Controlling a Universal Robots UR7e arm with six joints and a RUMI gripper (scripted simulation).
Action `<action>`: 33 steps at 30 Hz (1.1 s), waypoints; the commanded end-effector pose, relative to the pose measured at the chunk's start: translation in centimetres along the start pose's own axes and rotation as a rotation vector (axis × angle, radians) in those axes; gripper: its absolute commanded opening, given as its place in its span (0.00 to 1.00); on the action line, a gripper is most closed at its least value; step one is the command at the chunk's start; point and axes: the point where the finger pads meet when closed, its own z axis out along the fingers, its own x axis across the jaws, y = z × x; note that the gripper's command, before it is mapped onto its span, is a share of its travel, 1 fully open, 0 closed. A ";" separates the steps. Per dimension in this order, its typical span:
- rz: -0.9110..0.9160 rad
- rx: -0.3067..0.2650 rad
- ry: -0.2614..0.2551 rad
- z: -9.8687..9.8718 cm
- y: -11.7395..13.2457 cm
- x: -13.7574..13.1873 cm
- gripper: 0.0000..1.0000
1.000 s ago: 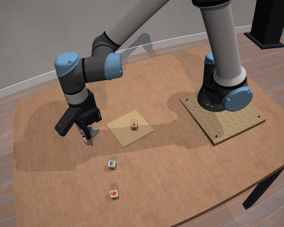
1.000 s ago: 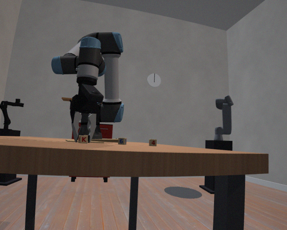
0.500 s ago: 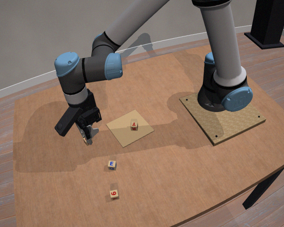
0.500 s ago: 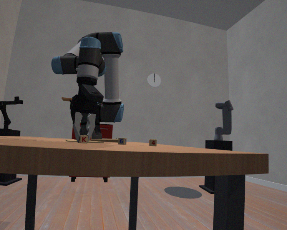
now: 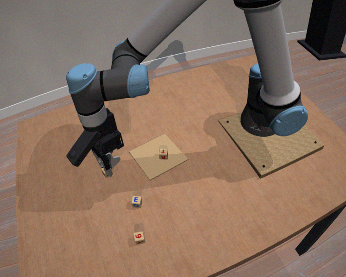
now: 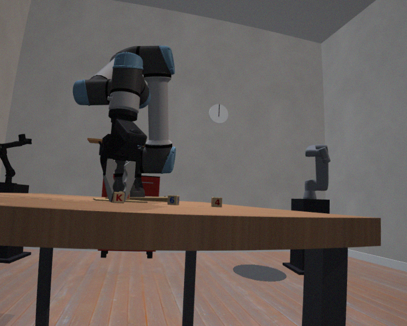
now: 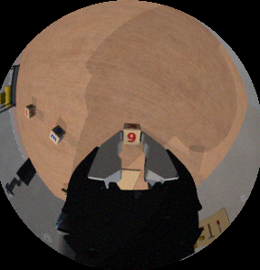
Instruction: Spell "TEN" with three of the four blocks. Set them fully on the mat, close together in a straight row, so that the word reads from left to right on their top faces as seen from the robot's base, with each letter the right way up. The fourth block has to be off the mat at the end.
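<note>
My gripper (image 5: 105,170) (image 6: 119,192) (image 7: 130,131) is shut on a wooden block (image 6: 119,197) (image 7: 131,136) at table level, left of the tan mat (image 5: 146,171) (image 6: 154,198). The block shows a red K in the exterior view and a red 9 in the wrist view; in the top view the fingers hide it. The T block (image 5: 163,153) stands on the mat. The blue E block (image 5: 136,201) (image 6: 172,199) (image 7: 57,134) lies off the mat, in front of it. A block with a red digit on top (image 5: 139,237) (image 6: 216,201) (image 7: 30,110) lies farther toward the table's front edge.
The robot's base (image 5: 273,116) stands on a square plate (image 5: 286,154) to the right of the mat. The arm's forearm reaches over the back of the table (image 5: 226,208). The table edge is near the front block.
</note>
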 end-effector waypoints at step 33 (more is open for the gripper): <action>0.000 0.004 0.003 -6.8 -0.1 0.1 0.05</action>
